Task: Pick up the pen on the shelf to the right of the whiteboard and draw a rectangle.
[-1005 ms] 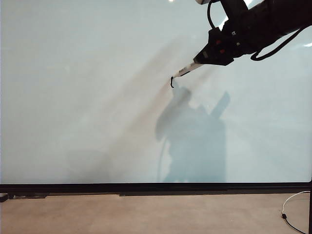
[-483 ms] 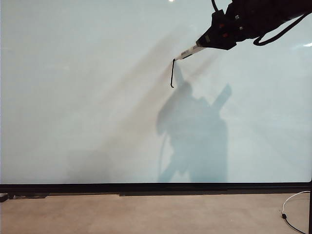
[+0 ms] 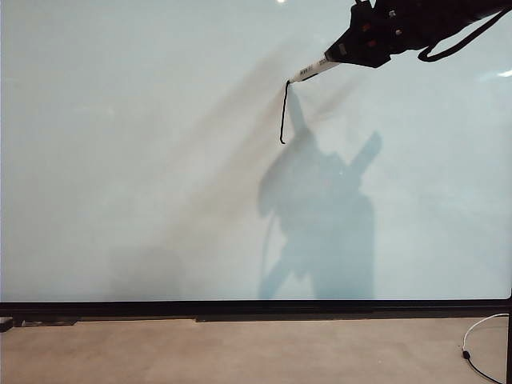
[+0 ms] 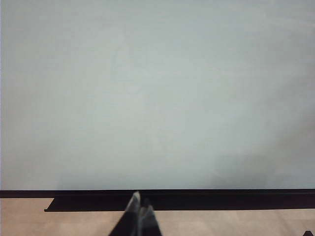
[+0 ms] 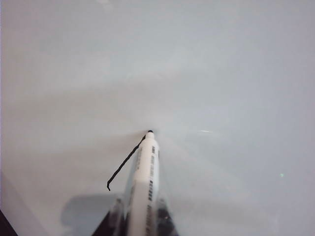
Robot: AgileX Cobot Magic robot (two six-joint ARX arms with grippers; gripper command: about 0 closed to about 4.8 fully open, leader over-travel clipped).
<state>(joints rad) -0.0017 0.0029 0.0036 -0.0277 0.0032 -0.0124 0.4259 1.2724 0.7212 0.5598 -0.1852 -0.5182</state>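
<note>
My right gripper (image 3: 340,52) is clamped on the pen (image 3: 310,71), tip touching the whiteboard (image 3: 120,160) atop the rectangle's (image 3: 283,112) first side. I'd keep pressure even and corner squarely. Left gripper (image 4: 139,209) sits pinched together, low by the frame.

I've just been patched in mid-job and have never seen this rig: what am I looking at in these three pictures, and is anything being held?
It is a two-armed robot drawing on a big whiteboard. The wide picture comes from a camera off the arms, facing the board. There, the right gripper reaches in from the upper right, shut on the pen, whose tip touches the board at the top of one black line, the only side of the rectangle drawn. The close picture along the pen is from that arm's wrist. The other wrist picture shows the left gripper, shut and holding nothing, low by the board's black bottom frame. Below lies tan floor.
</note>
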